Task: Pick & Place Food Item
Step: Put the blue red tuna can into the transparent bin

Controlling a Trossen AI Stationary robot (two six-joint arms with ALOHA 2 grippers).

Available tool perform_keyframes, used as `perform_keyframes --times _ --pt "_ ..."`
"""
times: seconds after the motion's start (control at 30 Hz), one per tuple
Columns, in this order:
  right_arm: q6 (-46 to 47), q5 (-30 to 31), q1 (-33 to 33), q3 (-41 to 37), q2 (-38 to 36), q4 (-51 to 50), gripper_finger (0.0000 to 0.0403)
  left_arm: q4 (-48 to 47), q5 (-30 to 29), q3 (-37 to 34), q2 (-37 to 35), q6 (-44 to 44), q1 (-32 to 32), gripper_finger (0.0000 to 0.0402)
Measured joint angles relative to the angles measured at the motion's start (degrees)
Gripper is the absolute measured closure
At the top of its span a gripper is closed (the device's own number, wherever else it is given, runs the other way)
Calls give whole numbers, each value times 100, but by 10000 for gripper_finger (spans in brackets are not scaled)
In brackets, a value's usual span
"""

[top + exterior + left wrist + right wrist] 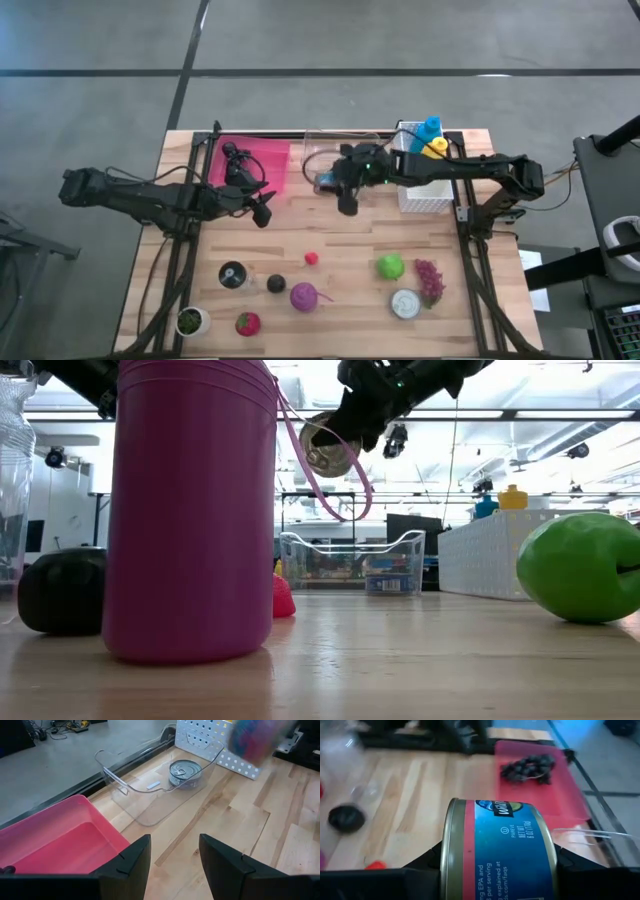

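High view places the right gripper [347, 203] above the middle of the wooden tabletop [340, 250], near its far edge, just beside the clear plastic bin [322, 160]. Right wrist view confirms that its fingers are clamped on a round metal can with a red and blue label [497, 855], held clear of the surface; the low view shows the same can [330, 448] raised well above the tabletop. A second flat metal can [185, 771] lies inside the clear bin.

Left gripper [262, 212] hangs over the tabletop beside the pink rectangular tray [262, 158] at the far left corner. Left wrist view shows its fingers [131, 865] parted with nothing between them. A dark bunch of grapes [529, 767] lies in the pink tray.

White perforated basket [425, 190] stands at the far right corner, holding a blue bottle [428, 130] and a yellow bottle [437, 146].

Along the near edge: green apple [390, 266], purple grape bunch [430, 280], silver lidded can [405, 303], magenta cup [304, 296], small black ball [275, 284], small red item [311, 258], clear plastic jar with a dark round lid [232, 274], red strawberry [247, 323], white cup with green contents [190, 321].
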Motion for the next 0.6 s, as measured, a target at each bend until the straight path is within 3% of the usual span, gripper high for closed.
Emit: perform_keyframes --times 0.1,0.27,0.6 --pt "317 -191 -351 70 0 -7 234 0 0 0 0 0 0 229" --pt "796 -1038 -1055 83 0 -21 234 2 0 0 0 0 0 232" --pt "1177 -1110 -1723 87 264 -119 234 7 0 0 -1 2 2 227"
